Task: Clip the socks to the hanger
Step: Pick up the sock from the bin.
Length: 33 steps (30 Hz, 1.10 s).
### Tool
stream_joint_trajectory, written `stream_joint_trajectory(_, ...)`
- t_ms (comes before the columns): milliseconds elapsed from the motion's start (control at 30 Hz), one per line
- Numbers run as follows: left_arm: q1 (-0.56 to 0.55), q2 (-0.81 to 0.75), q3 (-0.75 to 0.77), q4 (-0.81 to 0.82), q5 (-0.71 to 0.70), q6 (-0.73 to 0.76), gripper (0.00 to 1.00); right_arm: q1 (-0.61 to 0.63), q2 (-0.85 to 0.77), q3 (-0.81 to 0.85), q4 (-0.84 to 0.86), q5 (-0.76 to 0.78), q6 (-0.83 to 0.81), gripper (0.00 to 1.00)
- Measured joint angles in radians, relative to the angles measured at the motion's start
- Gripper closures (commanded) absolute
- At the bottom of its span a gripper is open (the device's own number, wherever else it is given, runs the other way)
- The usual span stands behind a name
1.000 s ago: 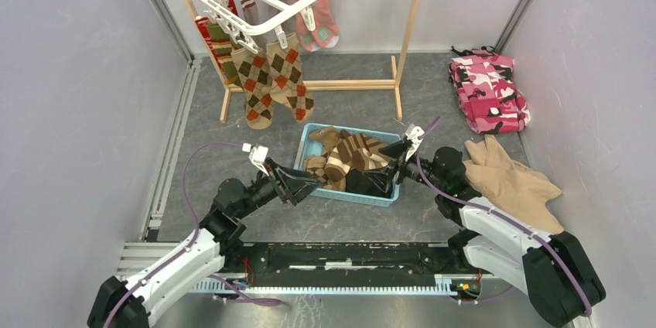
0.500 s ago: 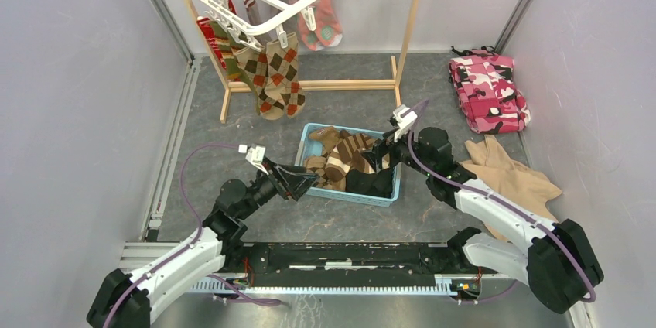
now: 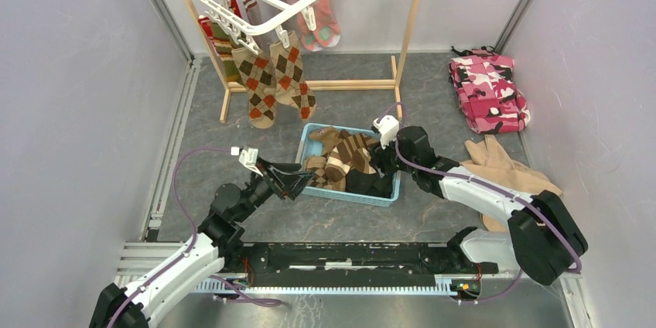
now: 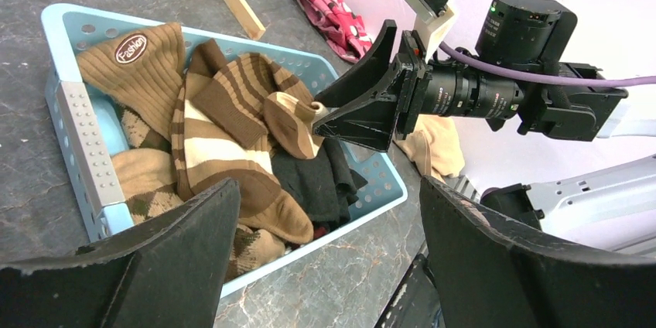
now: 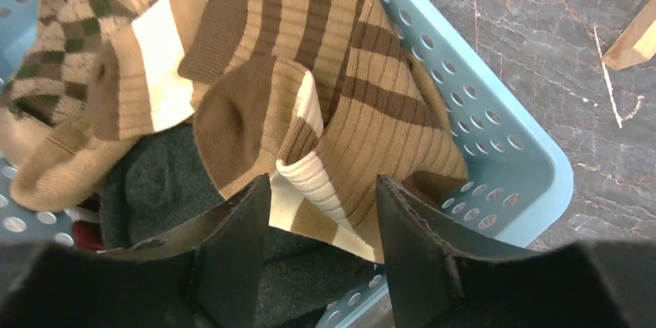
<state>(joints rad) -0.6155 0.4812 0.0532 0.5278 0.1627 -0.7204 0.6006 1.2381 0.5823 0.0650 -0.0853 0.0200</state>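
Right wrist view: straddles the striped sock (image 5: 340,73) at its cream fold inside the blue basket (image 5: 534,181) with right jaws parted, gripping nothing; holds left jaws wide, empty, just outside the basket.

- The counter (image 3: 232,142) was a dark grey, marbled surface
- A light blue perforated basket (image 3: 350,197) sat near its middle
- A light wooden frame stand (image 3: 348,84) stood on its feet toward the far edge
- A pink camouflage cloth (image 3: 489,90) lay bunched at the far right
- A plain beige cloth (image 3: 491,156) lay nearer than that, to the right of the basket
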Motion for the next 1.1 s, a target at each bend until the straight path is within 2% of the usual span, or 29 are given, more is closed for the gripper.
stream_joint_trajectory(300, 0.0, 0.0, -0.007, -0.021, -0.001, 0.0, 0.09, 0.008, 0.02, 0.001, -0.014, 0.017, -0.013, 0.99)
stream_joint_trajectory(500, 0.0, -0.006, -0.008, -0.021, 0.005, 0.0, 0.09, 0.008, -0.027, -0.006, -0.014, 0.043, -0.011, 1.0)
stream_joint_trajectory(767, 0.0, -0.013, -0.008, 0.005, 0.038, -0.001, 0.09, 0.008, -0.301, -0.008, -0.002, 0.035, -0.03, 1.0)
stream_joint_trajectory(1100, 0.0, 0.05, -0.008, 0.102, 0.089, -0.027, 0.09, 0.008, -0.388, 0.01, 0.01, -0.031, -0.034, 0.99)
